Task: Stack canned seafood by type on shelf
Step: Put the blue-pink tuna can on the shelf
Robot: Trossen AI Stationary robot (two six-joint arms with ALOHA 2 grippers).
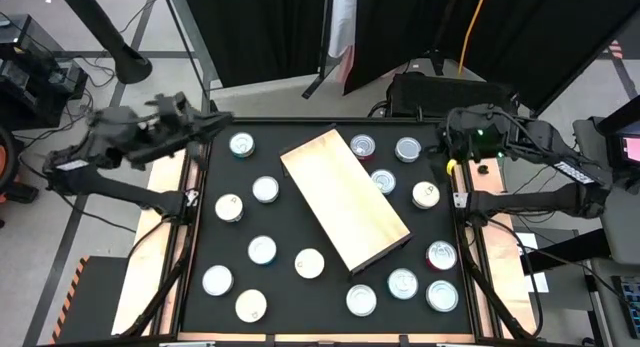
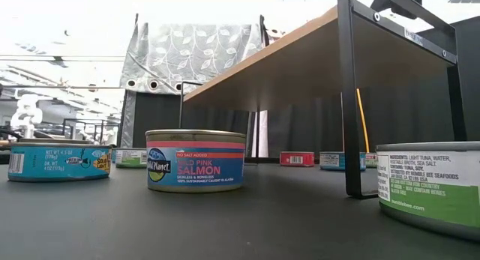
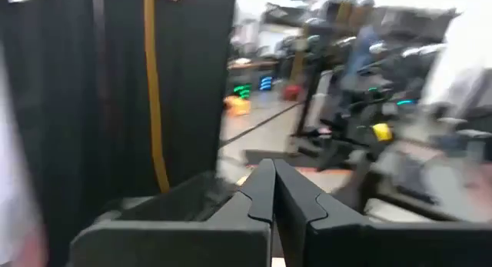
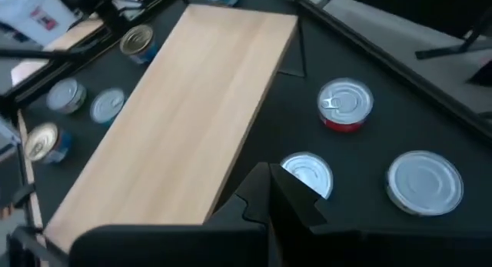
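Black curtains (image 1: pixel 420 27) hang behind the black counter (image 1: pixel 290 237), an orange cable (image 1: pixel 470 27) runs down them, and a patterned grey curtain (image 2: pixel 195 54) hangs beyond.

Shelf (image 1: pixel 345 199): pale light-wood top, thin darker edge, on black legs (image 2: pixel 349 103). Tabletop (image 1: pixel 300 287) black. Tins (image 1: pixel 262 250) round the shelf: silvery or white tops. Salmon tin (image 2: pixel 196 160) beside the shelf leg: blue side, pink-red band, white lettering. Tin (image 2: pixel 58 161) further out: teal label. Tuna tin (image 2: pixel 429 185) on the leg's other side: white label, green strip.
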